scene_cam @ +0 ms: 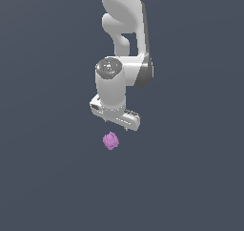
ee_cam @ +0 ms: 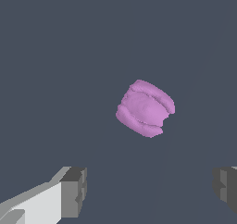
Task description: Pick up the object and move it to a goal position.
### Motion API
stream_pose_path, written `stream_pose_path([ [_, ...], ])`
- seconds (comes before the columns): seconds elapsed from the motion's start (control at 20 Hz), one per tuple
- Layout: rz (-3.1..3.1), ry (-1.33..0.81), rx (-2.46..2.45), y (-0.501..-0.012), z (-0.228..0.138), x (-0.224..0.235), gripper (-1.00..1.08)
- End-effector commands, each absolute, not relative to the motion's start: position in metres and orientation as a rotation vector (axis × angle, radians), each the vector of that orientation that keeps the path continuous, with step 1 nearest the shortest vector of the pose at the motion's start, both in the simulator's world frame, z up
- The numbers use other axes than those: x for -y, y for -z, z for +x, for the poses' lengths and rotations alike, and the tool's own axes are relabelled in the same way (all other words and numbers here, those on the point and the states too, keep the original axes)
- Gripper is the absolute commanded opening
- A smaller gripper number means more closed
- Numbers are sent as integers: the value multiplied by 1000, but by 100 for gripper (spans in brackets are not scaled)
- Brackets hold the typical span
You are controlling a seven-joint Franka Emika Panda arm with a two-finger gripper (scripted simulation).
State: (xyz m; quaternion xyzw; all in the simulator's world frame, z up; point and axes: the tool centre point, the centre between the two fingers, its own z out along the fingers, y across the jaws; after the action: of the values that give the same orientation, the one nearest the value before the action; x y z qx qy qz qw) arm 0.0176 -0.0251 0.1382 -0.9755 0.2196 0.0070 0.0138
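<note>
In the exterior view the surroundings are one flat, even slate-blue field with no edge, seam or horizon, so nothing tells a desk from a floor or a wall. The white, glossy, jointed robot arm (scene_cam: 121,39) comes down from the top edge, with a grey round cap on its wrist joint. At its lower end sits the white pincer (scene_cam: 116,121), whose fingers are too small and foreshortened here to tell how far they stand apart. The small pink-purple lumpy blob (scene_cam: 110,140) lies just under the pincer in the picture, slightly toward the exterior view's left, with a thin strip of background between the two. No brand mark, label or lettering can be read on the arm or anywhere else.

The wrist view shows the same plain slate-blue ground, with a faint, slightly lighter diagonal band running across it. The blob (ee_cam: 145,108) fills far more of this picture: a rounded body with ridged, folded lobes along two sides. The two dark grey finger pads (ee_cam: 74,192) appear at opposite sides of the picture, one on a white finger, the other cut off by the picture's edge. The pincer (ee_cam: 150,190) is spread wide and grips nothing; the blob lies beyond the pads, apart from both, roughly in line with the gap between them. This spread is what the exterior view does not show, while only the exterior view shows the arm itself.
</note>
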Motion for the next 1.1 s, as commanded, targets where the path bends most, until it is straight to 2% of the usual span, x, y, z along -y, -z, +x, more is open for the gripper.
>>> stream_pose_path([
  [0.0, -3012, -21, -799, -132, 22, 29, 100],
  [0.55, -2869, -12, -1255, -106, 41, 45, 100],
  [1.05, -2777, -2, -1467, -93, 49, 53, 100],
])
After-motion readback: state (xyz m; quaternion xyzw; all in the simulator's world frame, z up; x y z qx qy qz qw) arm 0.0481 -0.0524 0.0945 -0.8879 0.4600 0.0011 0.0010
